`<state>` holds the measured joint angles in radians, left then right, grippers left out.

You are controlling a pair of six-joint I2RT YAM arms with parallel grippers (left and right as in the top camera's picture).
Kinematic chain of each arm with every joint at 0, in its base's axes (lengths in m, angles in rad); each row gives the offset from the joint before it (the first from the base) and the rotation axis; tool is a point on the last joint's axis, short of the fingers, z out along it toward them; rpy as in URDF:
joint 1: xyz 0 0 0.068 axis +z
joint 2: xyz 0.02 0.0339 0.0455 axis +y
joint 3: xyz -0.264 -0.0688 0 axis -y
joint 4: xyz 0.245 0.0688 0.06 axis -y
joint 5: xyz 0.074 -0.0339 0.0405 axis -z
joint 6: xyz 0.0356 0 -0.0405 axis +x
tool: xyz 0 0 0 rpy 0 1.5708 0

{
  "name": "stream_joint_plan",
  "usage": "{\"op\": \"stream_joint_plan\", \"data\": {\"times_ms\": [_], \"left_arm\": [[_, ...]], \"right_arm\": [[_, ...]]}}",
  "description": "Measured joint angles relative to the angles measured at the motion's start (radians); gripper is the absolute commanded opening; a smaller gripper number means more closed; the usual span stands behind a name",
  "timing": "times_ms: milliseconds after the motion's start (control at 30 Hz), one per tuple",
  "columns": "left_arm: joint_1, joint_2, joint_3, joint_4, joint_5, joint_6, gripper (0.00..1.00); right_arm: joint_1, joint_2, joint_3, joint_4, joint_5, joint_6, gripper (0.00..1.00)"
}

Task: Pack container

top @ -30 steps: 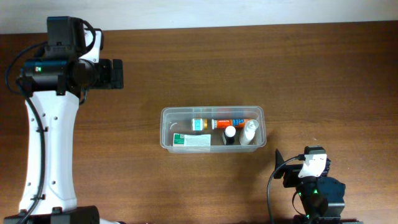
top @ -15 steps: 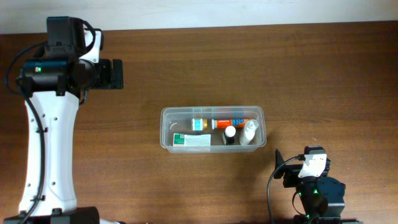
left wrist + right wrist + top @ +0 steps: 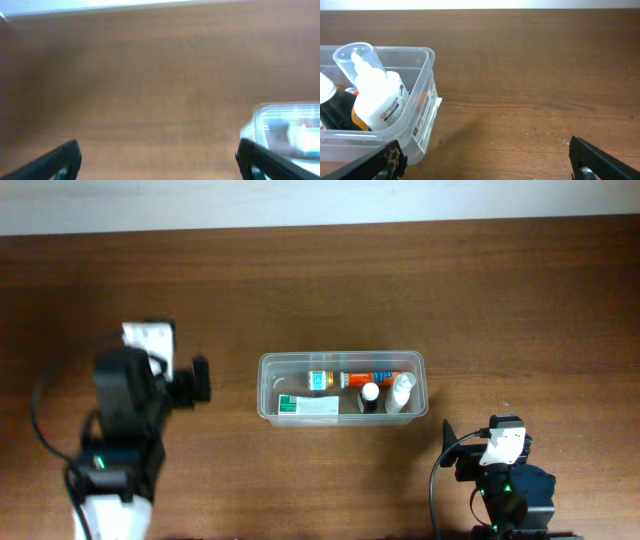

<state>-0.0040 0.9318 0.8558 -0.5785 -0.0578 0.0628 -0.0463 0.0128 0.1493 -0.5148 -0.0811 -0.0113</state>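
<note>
The clear plastic container sits mid-table. It holds a green-and-white box, a small bottle, an orange tube, a black bottle with a white cap and a white bottle. My left gripper is left of the container, apart from it, open and empty. The container's corner shows at the right of the left wrist view. My right gripper is near the front edge, right of the container, open and empty. The container's wall and the white bottle show in the right wrist view.
The brown wooden table stretches all round the container. A pale wall strip runs along the table's far edge. The left arm's body stands at the front left.
My left arm has swung down from the back left toward the front and now sits lower, level with the container. It is motion-blurred. The right arm and container have not moved.
</note>
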Motion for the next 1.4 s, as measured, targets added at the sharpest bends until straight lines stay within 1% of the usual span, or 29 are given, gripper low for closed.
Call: {"op": "stream_joint_plan", "data": {"times_ms": [133,433,567,767,867,933,1033,1400], "left_arm": [[0.000,-0.203,-0.221,0.014,0.035,0.000,1.00],[0.000,-0.627,-0.459,0.023,0.075,0.000,1.00],[0.000,-0.760,-0.541,0.026,0.098,-0.001,1.00],[0.000,-0.843,-0.632,0.044,0.117,-0.001,1.00],[0.000,-0.886,-0.671,0.076,0.123,-0.002,1.00],[0.000,-0.910,-0.702,0.123,0.125,-0.003,1.00],[0.000,-0.912,-0.721,0.164,0.129,-0.003,1.00],[0.000,-0.912,-0.721,0.172,0.130,-0.004,1.00]], "right_arm": [[0.000,0.000,0.000,0.000,0.000,-0.001,0.98],[0.000,0.000,0.000,0.000,0.000,-0.001,0.98],[0.000,0.000,0.000,0.000,0.000,-0.001,0.98],[0.000,0.000,0.000,0.000,0.000,-0.001,0.98],[0.000,0.000,0.000,0.000,0.000,-0.001,0.98],[0.000,0.000,0.000,0.000,0.000,-0.002,0.98],[0.000,0.000,0.000,0.000,0.000,-0.001,0.98],[0.000,0.000,0.000,0.000,0.000,0.000,0.98]]}}
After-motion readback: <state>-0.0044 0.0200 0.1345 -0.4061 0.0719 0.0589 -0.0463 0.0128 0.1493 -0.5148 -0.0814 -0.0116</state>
